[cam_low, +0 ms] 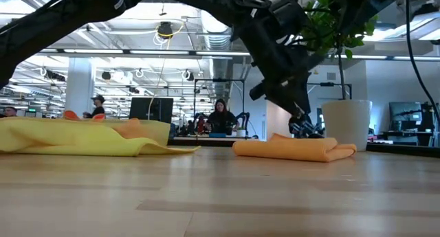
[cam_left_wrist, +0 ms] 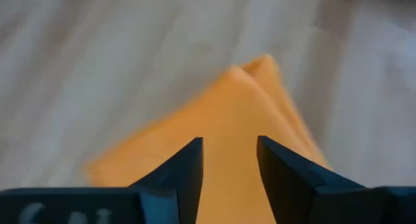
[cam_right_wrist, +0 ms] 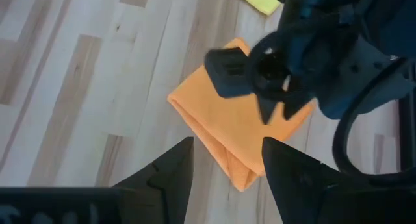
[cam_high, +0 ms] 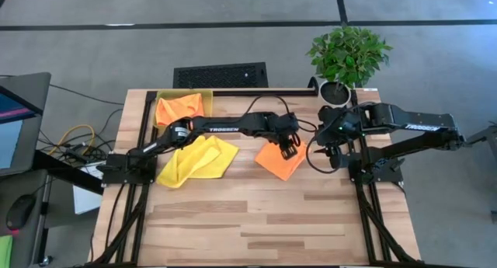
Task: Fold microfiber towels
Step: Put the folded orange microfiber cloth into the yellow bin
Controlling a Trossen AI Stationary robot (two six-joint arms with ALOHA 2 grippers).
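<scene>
Orange folded towel flat below parted left fingers, untouched.

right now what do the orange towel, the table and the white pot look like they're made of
Orange towel: soft matte cloth, likely microfiber; it lies folded in limp, rounded layers. Table: pale wood planks with visible grain and a slight sheen. White pot: smooth and matte, ceramic or plastic; cannot tell.

On the surface, a folded towel lies right of centre, with the left end effector directly above it. A loose towel lies to its left, and a bin holding 1 more towel sits behind that. The right end effector hangs just right of the folded towel, with a potted plant behind it.
</scene>
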